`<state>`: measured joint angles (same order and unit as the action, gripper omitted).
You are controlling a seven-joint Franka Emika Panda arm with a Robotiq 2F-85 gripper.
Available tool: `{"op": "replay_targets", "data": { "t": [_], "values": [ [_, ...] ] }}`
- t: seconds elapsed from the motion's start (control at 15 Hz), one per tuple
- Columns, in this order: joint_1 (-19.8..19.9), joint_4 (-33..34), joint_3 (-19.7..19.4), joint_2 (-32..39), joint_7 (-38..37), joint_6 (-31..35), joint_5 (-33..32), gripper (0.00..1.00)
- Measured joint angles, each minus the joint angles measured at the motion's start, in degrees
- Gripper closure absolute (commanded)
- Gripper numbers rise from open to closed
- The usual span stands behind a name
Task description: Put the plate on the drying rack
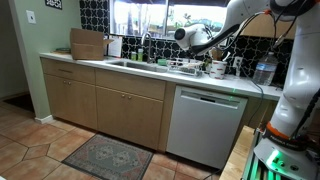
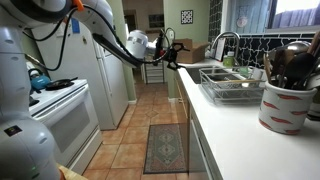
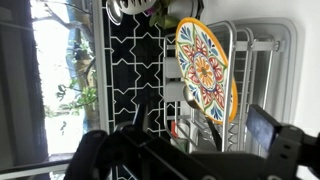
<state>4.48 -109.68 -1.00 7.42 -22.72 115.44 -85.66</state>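
Plate [image 3: 205,72] in drying rack [image 3: 256,62], rack on counter [image 2: 240,142]

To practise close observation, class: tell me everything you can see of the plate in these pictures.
The plate is round, with a yellow rim and a bright flower pattern in red, blue and green. It looks like glazed ceramic and shows no damage. It lies tilted in the rack, and the rack's pale wires touch it. The hand is open and apart from it. In both exterior views the plate is too small to make out.
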Motion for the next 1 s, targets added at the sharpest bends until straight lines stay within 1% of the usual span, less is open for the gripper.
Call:
{"op": "replay_targets", "data": {
  "t": [0.2,0.33,0.53,0.73,1.0],
  "values": [
    [0.1,0.3,-0.4,-5.3,13.4,0.9,11.7,0.00],
    [0.4,0.9,-1.3,-8.1,21.6,1.3,19.8,0.00],
    [1.0,1.8,-3.4,-10.7,31.6,1.5,31.8,0.00],
    [1.6,1.8,-5.8,-12.4,40.0,3.0,43.2,0.00],
    [1.7,1.9,-5.8,-12.4,40.7,3.0,43.7,0.00]
  ]
}}
